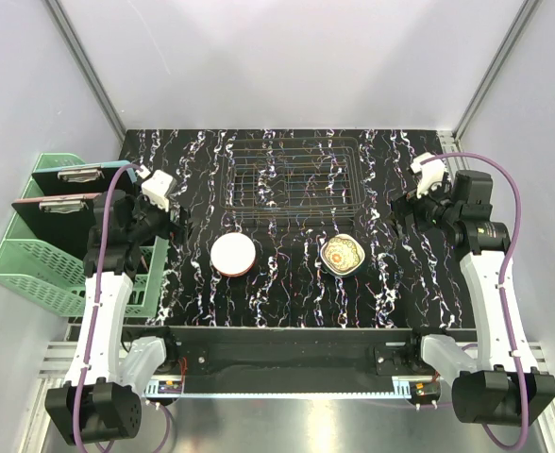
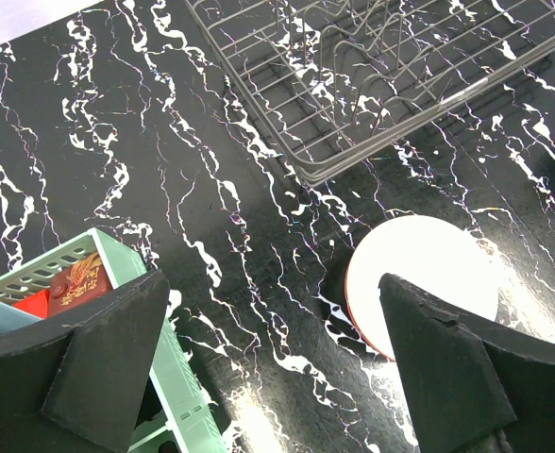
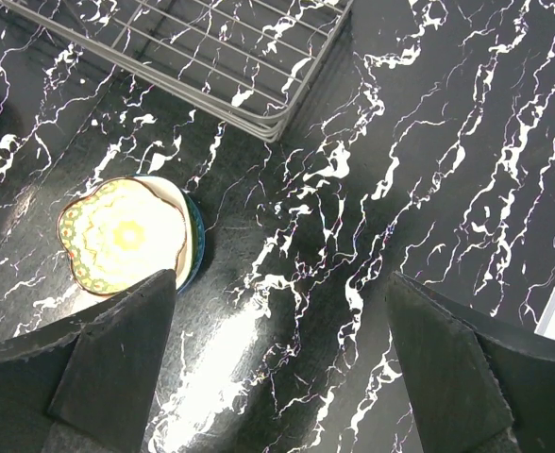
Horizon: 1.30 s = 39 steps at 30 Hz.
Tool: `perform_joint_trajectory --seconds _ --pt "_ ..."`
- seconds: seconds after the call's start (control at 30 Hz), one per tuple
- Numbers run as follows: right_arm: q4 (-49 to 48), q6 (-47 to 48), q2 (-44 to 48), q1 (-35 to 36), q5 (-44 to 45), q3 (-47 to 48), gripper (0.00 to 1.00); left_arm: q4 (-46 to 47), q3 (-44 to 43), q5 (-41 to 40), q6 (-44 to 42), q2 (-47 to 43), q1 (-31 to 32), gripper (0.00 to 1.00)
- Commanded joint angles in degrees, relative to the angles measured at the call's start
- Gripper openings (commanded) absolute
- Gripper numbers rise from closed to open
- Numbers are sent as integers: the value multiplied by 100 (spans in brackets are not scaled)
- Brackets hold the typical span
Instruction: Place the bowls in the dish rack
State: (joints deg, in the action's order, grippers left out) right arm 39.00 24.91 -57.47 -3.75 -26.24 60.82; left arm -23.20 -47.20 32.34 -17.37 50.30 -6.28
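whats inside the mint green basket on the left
Two dark clipboards sit in the basket, and the left wrist view shows a red printed item inside. The clipboards and the left arm cover the rest, so other contents can't be seen.

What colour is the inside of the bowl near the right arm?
The bowl is cream inside with yellow floral pattern; right wrist view.
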Motion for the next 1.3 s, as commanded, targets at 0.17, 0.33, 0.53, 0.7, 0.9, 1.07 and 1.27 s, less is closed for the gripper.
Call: perform_joint_trajectory --seconds 0.17,0.33,0.53,0.7,0.9,1.07,1.27 --pt "11 50 70 23 -197 53 100 -18 0 202 -276 -65 -13 99" --pt "11 -56 8 23 -320 150 100 -211 -210 589 -162 409 -13 99" --pt "2 -179 -80 23 -417 246 100 -422 -474 652 -320 1525 232 99" --pt "2 -258 -150 23 -479 281 100 -317 -658 537 -294 2571 382 99" --pt "-7 -302 -238 32 -531 334 100 43 -607 256 -232 3319 496 93" --pt "2 -337 -317 32 -646 317 100 211 -545 80 -215 3521 602 74" --pt "-15 -337 -405 32 -663 326 100 211 -431 1 -188 3329 751 63"
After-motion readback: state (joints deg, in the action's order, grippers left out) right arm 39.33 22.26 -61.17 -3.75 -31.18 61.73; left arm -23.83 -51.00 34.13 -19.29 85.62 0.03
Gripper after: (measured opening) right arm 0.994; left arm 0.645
